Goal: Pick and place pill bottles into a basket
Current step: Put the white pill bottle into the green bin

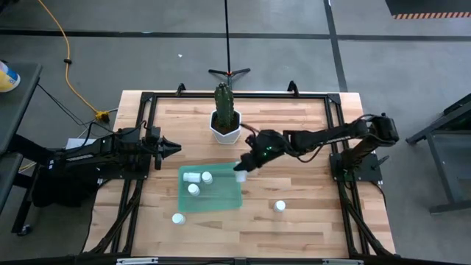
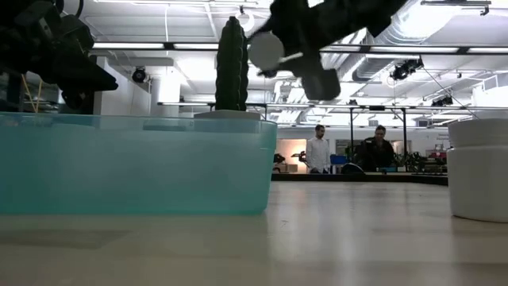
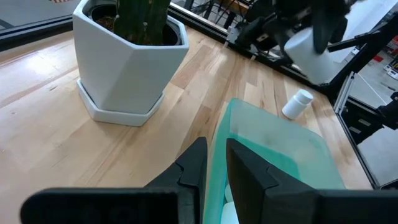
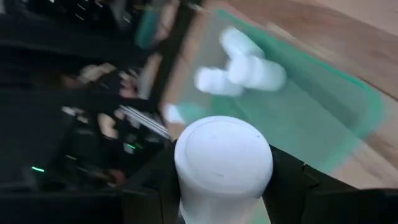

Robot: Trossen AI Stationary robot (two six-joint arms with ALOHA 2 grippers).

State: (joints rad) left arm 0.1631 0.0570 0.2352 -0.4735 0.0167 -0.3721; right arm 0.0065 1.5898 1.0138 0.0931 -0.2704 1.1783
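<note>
On the near part of the table, outside the basket, two pill bottles stand upright on the bare wood: one (image 1: 177,218) just off the basket's near left corner, the other (image 1: 280,206) well apart to the right.

Centre table: the basket (image 1: 221,200), a shallow translucent teal tray, holds three pill bottles grouped in its left half. One (image 1: 193,189) stands upright; one (image 1: 191,177) appears to lie on its side, touching or nearly touching a third (image 1: 207,177) beside it.

At the basket's far right corner, the right gripper (image 1: 241,171) is raised clear of the table, jaws closed narrow on a white pill bottle (image 4: 222,163). The right wrist view shows the bottle's cap between the fingers, with the basket and its grouped bottles below.

Left of the basket, the left gripper (image 1: 174,148) waits raised, jaws narrowly parted and holding nothing.

Farther back stands a white hexagonal pot (image 1: 224,129) containing a cactus (image 1: 224,102).
</note>
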